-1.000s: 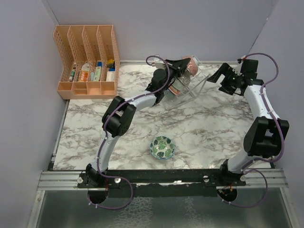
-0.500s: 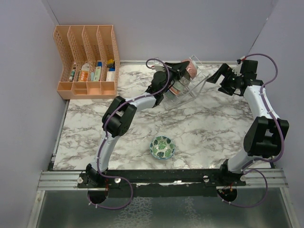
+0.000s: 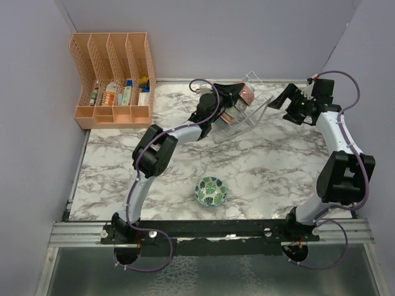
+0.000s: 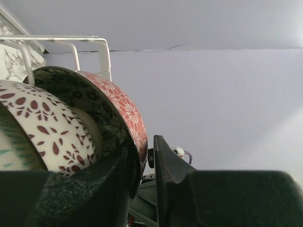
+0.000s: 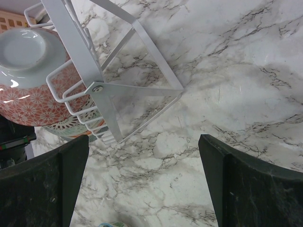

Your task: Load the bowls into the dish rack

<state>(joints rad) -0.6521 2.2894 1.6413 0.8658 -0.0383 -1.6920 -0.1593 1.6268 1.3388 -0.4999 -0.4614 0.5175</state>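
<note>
The thin white wire dish rack (image 5: pixel 100 88) stands on the marble table (image 3: pixel 278 160), partly masked by the left gripper (image 3: pixel 233 102). Its black fingers straddle the rim of the red bowl (image 4: pixel 124 109), which stands on edge in the rack; whether they pinch it cannot be told. A second patterned bowl (image 4: pixel 45 124) nests against it. The right gripper (image 5: pixel 142 142) hovers beside the rack, gaping and empty. The glossy teal bowl (image 3: pixel 211 191) sits well in front of the rack.
</note>
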